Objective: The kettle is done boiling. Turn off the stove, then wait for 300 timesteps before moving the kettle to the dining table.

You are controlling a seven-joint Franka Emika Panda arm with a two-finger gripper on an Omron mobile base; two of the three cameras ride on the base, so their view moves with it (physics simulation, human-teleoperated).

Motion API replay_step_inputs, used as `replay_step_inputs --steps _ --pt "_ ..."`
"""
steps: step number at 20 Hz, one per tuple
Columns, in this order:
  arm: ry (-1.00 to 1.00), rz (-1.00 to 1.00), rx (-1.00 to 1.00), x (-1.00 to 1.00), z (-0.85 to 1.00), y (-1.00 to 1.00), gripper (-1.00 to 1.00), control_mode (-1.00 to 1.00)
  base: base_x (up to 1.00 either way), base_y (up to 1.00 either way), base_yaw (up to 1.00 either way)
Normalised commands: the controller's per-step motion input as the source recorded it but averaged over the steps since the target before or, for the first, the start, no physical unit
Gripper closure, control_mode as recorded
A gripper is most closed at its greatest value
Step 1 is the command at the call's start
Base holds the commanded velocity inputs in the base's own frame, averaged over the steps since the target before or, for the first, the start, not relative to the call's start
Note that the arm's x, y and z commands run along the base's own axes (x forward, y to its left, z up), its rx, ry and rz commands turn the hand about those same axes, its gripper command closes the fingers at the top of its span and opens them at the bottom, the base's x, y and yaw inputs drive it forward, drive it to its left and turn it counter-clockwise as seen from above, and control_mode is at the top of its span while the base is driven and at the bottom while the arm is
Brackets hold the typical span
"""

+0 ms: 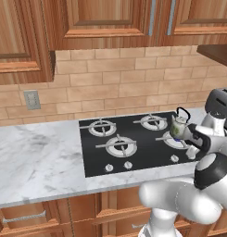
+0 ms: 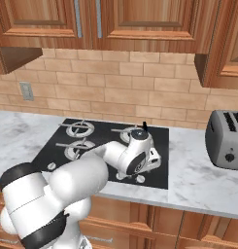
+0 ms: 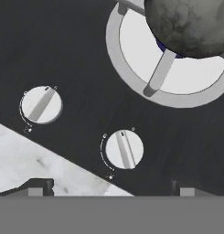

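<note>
two knobs sit just ahead of the pincer (image 3: 109,192), whose jaws stand wide apart with nothing between them. fingertips (image 3: 35,187) flank the nearer knob (image 3: 125,149); the further knob (image 3: 40,104) lies off to one side, close to the marble edge.

risk 1: wrong knob. both are alike and near each other. judging by the hand view, the nearer one most likely governs the burner (image 3: 170,68) under the kettle (image 3: 191,25), but the link is not shown. turning the other leaves the flame on.

risk 2: a faint blue shows beneath the kettle base, which suggests the burner is lit. a partial turn may not cut it.

risk 3: jaws closing off-centre could slip off the low round knob, or press onto the glass of the stove (image 1: 133,157).

risk 4: the kettle (image 1: 179,126) stands on the front right burner, just beyond the wrist; a wide swing of the arm could clip its wire handle and tip it.

tabletop (image 1: 36,162) beside the stove is bare marble; toaster (image 2: 226,140) stands well apart. dining table not located from here.
</note>
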Motion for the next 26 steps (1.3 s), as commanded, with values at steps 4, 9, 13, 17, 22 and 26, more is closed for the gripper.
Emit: replay_step_inputs --steps 4,9,13,17,22,26 --pt "0.0 0.01 0.0 0.16 -0.25 -0.08 -1.0 -1.0 0.0 0.0 0.0" --pt "0.0 0.01 0.0 0.14 -0.23 -0.01 -1.0 -1.0 0.0 0.0 0.0" --pt "0.0 0.02 0.0 0.09 -0.18 0.0 -1.0 -1.0 0.0 0.0 0.0" --pt "0.0 0.02 0.0 0.02 -0.17 0.0 -1.0 -1.0 0.0 0.0 0.0" --pt "0.0 0.02 0.0 0.0 -0.18 0.0 -1.0 -1.0 0.0 0.0 0.0" --pt "0.0 0.02 0.0 0.03 -0.19 0.0 -1.0 -1.0 0.0 0.0 0.0"
